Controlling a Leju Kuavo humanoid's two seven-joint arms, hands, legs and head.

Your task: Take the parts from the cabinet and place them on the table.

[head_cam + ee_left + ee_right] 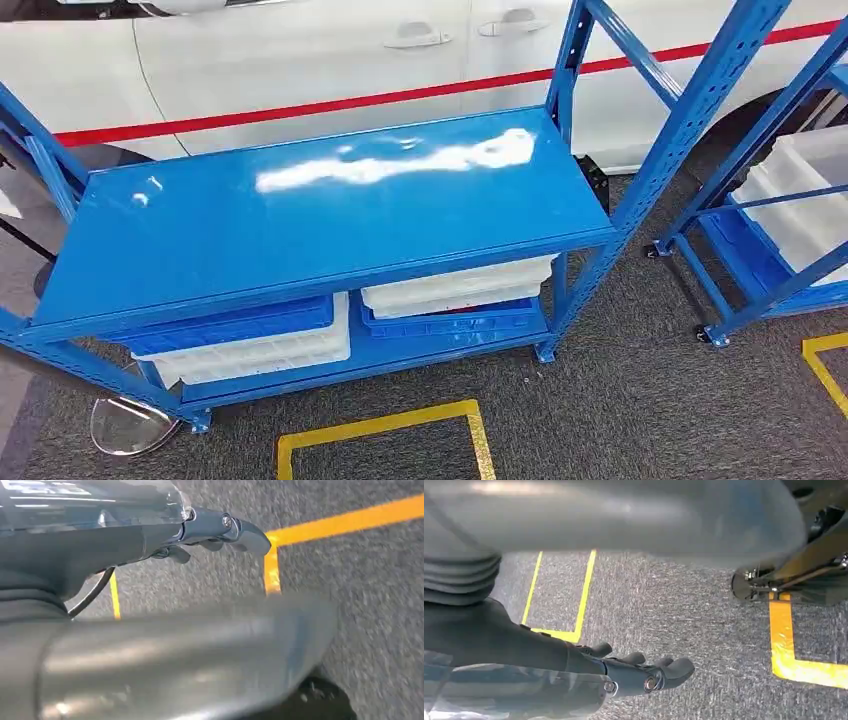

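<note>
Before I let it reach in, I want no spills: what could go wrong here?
The bins sit low under the blue shelf top, so an arm reaching in may well knock its front edge. The white and blue bins are stacked; pulling one could drag its neighbour out. Both the left hand and right hand hang by the floor, far from the bins.

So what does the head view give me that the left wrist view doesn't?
Head view alone: the blue rack with its bare top shelf, white bins and blue bins on the shelf below, a second rack at right, and a white car behind.

Left wrist view alone: the left robot hand, holding nothing, hanging over the floor.

Shared: grey carpet and yellow floor tape.
</note>
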